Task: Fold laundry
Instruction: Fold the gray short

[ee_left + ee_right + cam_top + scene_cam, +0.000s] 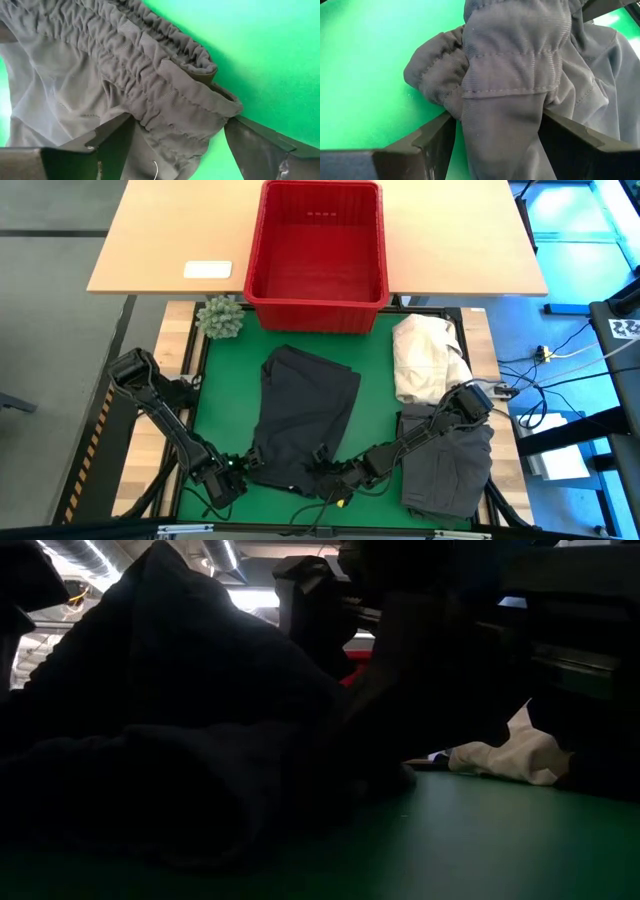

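Garments numbered two dark pieces, one cream heap (425, 358), one red basket (316, 255).
Both grippers' fingers straddled the dark garment (300, 420): left gripper (243, 465), right gripper (330, 470).

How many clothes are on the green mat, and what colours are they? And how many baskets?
Dark cloth garments: 2, the dark garment in the middle and the grey garment on the right
Cream-white cloth heaps: 1, the cream-white heap
Red baskets: 1, the red basket, on the wooden table
Total: 4
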You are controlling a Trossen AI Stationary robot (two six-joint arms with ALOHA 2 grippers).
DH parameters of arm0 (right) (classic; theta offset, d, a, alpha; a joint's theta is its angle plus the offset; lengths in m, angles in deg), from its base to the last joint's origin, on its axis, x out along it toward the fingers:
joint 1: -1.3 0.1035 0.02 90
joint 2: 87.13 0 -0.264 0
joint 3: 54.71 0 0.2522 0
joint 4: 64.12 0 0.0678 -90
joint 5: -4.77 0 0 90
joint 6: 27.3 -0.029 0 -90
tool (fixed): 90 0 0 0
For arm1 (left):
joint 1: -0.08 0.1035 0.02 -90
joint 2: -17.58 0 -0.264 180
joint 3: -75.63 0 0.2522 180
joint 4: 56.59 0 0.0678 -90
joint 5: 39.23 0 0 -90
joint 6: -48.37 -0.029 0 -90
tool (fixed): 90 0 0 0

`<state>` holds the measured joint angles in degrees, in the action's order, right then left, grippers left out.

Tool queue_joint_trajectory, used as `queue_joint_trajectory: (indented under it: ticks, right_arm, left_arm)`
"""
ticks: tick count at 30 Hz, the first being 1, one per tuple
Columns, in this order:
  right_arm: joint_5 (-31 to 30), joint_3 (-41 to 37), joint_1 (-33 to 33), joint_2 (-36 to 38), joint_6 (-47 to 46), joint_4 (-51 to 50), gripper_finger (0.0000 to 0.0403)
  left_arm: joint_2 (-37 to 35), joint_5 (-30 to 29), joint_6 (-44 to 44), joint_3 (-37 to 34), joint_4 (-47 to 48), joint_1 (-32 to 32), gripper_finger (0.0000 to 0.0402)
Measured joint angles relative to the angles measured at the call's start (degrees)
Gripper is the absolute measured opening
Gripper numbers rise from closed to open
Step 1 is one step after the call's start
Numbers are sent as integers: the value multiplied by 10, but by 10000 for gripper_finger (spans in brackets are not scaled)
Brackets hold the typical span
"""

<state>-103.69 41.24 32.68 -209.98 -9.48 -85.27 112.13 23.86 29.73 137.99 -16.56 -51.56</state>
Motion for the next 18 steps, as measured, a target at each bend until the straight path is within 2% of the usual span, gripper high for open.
queue_joint_trajectory:
  ticks: [12, 15, 18]
  right_arm:
    - [0, 0, 0, 0, 0, 0, 267]
    - [0, 0, 1, 0, 0, 0, 251]
    - [1, 0, 1, 0, 0, 0, 215]
  left_arm:
    - [0, -3, 6, 0, -3, 0, 179]
    - [0, -3, 28, 0, -4, 0, 157]
    - [0, -2, 45, 0, -5, 0, 142]
